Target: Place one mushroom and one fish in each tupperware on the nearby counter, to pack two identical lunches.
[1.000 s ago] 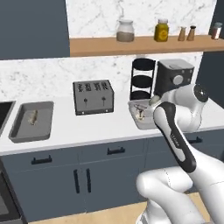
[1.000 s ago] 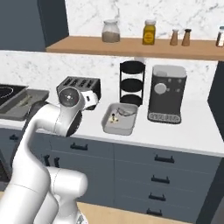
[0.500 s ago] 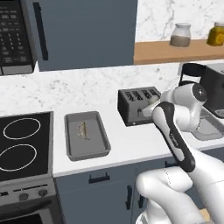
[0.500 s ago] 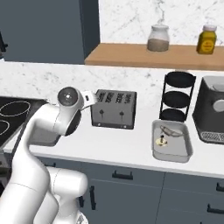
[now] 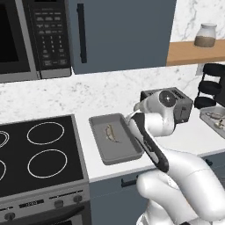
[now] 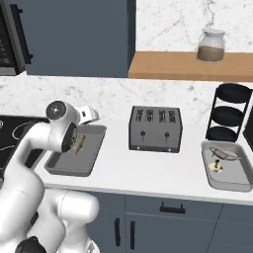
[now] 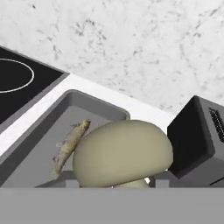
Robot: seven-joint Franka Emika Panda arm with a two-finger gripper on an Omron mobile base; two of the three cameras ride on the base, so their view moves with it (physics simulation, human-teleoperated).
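Observation:
In the hand view my gripper (image 7: pixel 114 178) is shut on a pale tan mushroom (image 7: pixel 122 153), which hangs above the near end of a grey tupperware (image 7: pixel 39 144). A small brownish fish (image 7: pixel 70 144) lies in that tray. In the base views this left tupperware (image 5: pixel 99 145) (image 6: pixel 62 165) sits on the white counter (image 6: pixel 148 173) beside the stove, with the fish (image 5: pixel 110 133) (image 6: pixel 79 144) inside. My forearm hides the hand there. The second tupperware (image 6: pixel 237 180) (image 5: pixel 210 117) at the right holds a fish (image 6: pixel 222 153) and a mushroom (image 6: pixel 215 167).
A dark toaster (image 6: pixel 154 129) stands between the two trays. A black three-tier rack (image 6: pixel 230 113) is behind the right tray. The stove (image 5: pixel 35 154) borders the left tray, with a microwave (image 5: pixel 30 35) above. A wooden shelf (image 6: pixel 173 64) carries a jar (image 6: pixel 211 45).
The base has driven left, so the whole picture shifted: toaster and rack slid right, stove and microwave came in. The mushroom stays in my gripper.

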